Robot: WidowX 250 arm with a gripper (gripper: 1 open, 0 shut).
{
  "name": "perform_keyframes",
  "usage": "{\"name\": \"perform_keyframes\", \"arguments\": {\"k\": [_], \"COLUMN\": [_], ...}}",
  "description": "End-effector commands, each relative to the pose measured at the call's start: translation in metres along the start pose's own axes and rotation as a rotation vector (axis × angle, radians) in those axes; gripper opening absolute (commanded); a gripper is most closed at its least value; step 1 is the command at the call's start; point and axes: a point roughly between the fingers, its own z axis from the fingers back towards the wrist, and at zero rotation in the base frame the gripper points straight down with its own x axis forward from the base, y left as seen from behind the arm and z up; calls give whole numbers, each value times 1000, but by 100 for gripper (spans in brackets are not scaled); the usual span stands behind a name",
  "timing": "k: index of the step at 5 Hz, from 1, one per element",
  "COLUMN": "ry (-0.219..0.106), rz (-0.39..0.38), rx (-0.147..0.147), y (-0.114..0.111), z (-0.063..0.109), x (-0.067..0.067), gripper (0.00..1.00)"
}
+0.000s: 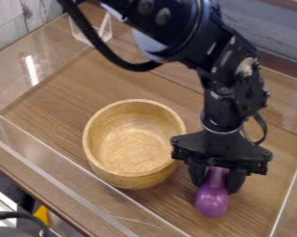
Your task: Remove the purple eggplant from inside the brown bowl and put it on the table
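The purple eggplant hangs stem-up just right of the brown bowl, its bulbous end down at the table; whether it touches the wood I cannot tell. My gripper points straight down and is shut on the eggplant's upper part, its black fingers on either side. The light wooden bowl stands empty, its grainy inside in full view. The eggplant's stem tip is hidden between the fingers.
Clear acrylic walls edge the tabletop at the front and left. The black arm reaches in from the upper left, over the back of the table. The bowl's rim lies close to the gripper's left side.
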Motion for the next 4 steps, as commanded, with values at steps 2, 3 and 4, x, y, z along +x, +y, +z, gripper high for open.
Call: {"name": "perform_keyframes", "arguments": {"k": [2,3,4], "ry": [-21,-22,-24], "rz": [12,13,15], "rx": [-26,-30,-35], "y": [-2,-2,-3], "z": [7,7,7], "x": [7,8,9], "gripper": [0,0,0]}}
